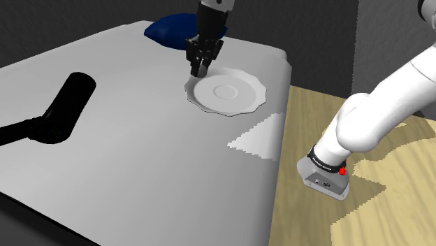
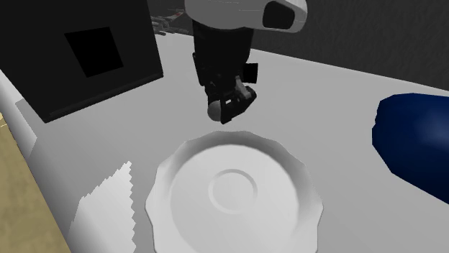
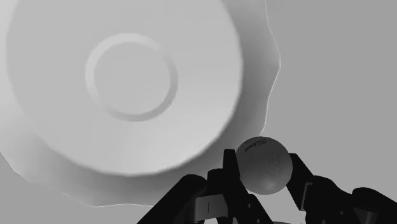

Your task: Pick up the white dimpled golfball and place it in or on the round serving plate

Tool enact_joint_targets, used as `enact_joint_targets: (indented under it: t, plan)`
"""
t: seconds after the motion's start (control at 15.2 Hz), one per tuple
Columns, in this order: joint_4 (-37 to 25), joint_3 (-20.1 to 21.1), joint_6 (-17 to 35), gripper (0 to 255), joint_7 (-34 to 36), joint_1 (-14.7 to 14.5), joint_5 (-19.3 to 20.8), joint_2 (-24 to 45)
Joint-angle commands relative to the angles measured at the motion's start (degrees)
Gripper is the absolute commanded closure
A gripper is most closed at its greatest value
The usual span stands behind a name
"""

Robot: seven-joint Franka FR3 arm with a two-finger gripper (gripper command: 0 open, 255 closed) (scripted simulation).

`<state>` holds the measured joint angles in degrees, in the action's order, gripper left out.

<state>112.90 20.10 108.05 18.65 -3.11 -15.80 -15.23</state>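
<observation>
The golf ball [image 3: 264, 165] is up off the surface and in the robot's keeping; we work down to it by size. The pale grey table [image 1: 140, 168] carries everything. On it, in the shoulder view, a black cylinder [image 1: 68, 105] lies at nine o'clock of the plate, well apart, and a dark blue rounded object [image 1: 168, 29] lies between ten and eleven. The round serving plate [image 1: 244, 105], white with a scalloped rim and a raised ring at its middle, sits bare. The black gripper [image 1: 200, 68] hangs above its rim at about ten o'clock, fingers [image 3: 230, 170] clamped on the ball, one on each side. We judge the ball light, hard and stiff. It looks smooth enough to squirt from an off-centre pinch and apt to roll once freed, so the hold belongs across its widest line and the release low over the plate's well. The wrist view gives us that clasp and a small mark on the ball. The second exterior view adds the gap of air beneath it, with the ball at the rim's twelve o'clock.
</observation>
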Motion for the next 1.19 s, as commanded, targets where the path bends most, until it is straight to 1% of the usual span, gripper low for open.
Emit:
enact_joint_targets:
  t: [0.0, 0.4, 1.12]
  plan:
    - [2.9, -2.0, -1.1, 255, -2.9, 0.5, -1.0, -3.4]
    - [10.2, -8.4, -4.0, 255, -10.8, 2.1, -1.7, -11.7]
    - [18.6, -7.6, 4.2, 255, -12.5, 1.7, -2.8, -11.8]
